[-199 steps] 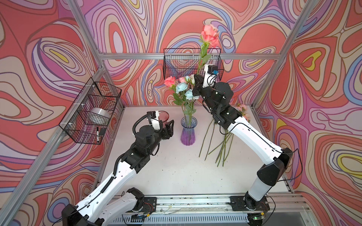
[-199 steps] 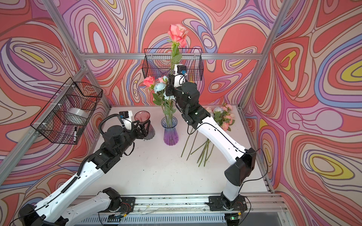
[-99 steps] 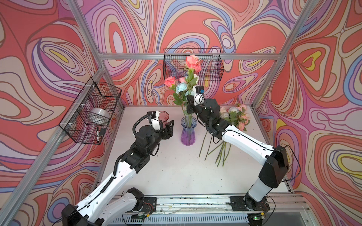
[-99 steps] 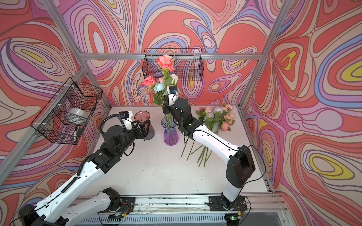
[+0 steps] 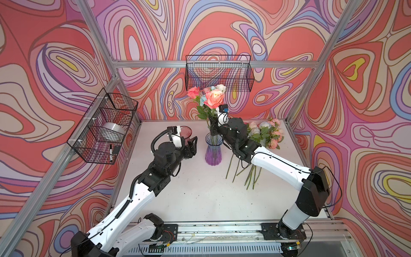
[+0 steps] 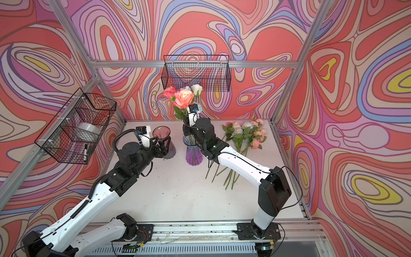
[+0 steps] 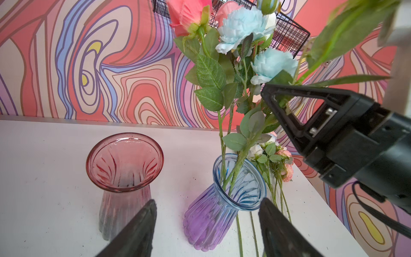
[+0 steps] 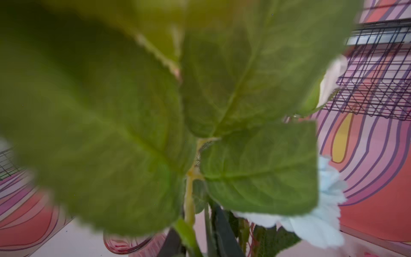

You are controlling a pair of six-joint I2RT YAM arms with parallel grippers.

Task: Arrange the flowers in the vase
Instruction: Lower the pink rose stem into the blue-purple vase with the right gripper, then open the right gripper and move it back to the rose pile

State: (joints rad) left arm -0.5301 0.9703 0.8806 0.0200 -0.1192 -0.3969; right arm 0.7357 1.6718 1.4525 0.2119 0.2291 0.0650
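The purple-blue vase (image 5: 213, 153) (image 6: 194, 155) (image 7: 204, 224) stands mid-table and holds several flowers. Tallest in front is a peach rose (image 5: 214, 99) (image 6: 184, 99). My right gripper (image 5: 212, 128) (image 6: 186, 131) (image 8: 195, 231) sits just above the vase mouth around that rose's stem (image 8: 189, 200). Its jaws stand slightly apart, with a gap beside the stem, and big leaves hide most of the wrist view. More flowers (image 5: 266, 133) (image 6: 244, 133) lie loose on the table behind the right arm. My left gripper (image 5: 192, 144) (image 6: 163, 144) (image 7: 208, 201) hangs open and empty, left of the vase.
A red glass vase (image 5: 185, 131) (image 6: 161, 133) (image 7: 124, 162) stands empty just behind my left gripper. A wire basket (image 5: 104, 126) with a tape roll and a marker hangs on the left wall. Another wire basket (image 5: 219, 73) hangs on the back wall above the flowers.
My right arm came down with the peach rose, sinking its stem into the vase, and its jaws have just parted a little. The left arm stayed put.
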